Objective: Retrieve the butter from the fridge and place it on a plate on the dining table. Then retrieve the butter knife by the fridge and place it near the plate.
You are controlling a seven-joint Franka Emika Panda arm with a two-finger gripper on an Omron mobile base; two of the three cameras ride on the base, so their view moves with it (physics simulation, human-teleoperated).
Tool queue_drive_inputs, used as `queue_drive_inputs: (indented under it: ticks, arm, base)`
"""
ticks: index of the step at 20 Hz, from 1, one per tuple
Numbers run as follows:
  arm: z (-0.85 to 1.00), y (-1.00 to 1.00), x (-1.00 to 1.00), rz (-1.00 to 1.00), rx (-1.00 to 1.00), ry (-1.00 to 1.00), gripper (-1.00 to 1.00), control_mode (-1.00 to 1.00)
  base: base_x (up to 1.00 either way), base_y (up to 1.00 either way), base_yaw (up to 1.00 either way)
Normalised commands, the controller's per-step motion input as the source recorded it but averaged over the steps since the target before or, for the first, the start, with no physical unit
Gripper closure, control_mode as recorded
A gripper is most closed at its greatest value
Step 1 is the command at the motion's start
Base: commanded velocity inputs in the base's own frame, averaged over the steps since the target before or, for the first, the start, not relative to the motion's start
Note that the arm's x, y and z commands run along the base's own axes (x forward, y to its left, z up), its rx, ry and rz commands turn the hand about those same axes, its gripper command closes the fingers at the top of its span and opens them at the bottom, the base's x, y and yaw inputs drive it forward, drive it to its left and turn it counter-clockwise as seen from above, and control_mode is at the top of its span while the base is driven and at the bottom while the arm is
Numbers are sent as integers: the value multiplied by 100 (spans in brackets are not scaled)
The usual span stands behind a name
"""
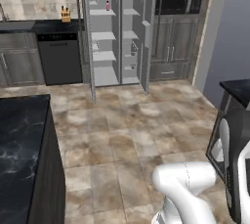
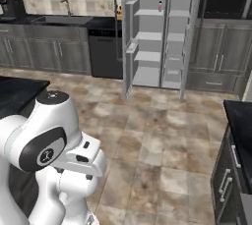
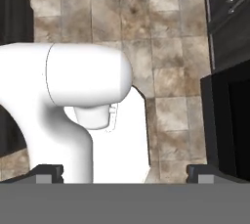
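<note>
Spread wide and empty, pincer (image 3: 124, 171) pointed down at the tiled floor (image 3: 166, 32) beside the robot's base, well apart from the fridge (image 1: 119, 30) standing open straight ahead across the room, butter not discernible on its pale shelves.

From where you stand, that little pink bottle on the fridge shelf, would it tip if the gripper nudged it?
Probably. The pink bottle looks tall and narrow, upright on a smooth pale shelf of the open fridge, so a high push would likely topple it. It seems small, so likely light. It is too distant to judge slipperiness.
</note>
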Motion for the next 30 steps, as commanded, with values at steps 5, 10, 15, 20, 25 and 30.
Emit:
queue_drive_inputs:
  ticks: [5,10,15,20,25,30]
  arm:
    - [0,0,0,0,0,0,-100,100]
    - [0,0,0,0,0,0,-100,100]
    - [0,0,0,0,0,0,-100,100]
    - [0,0,0,0,0,0,-100,100]
    - [0,0,0,0,0,0,-100,100]
    - [0,0,0,0,0,0,-100,100]
  base:
    - [100,-8,22]
    - [100,0,20]
    - [100,0,24]
    - [100,0,37]
    - [98,0,48]
    - [77,0,55]
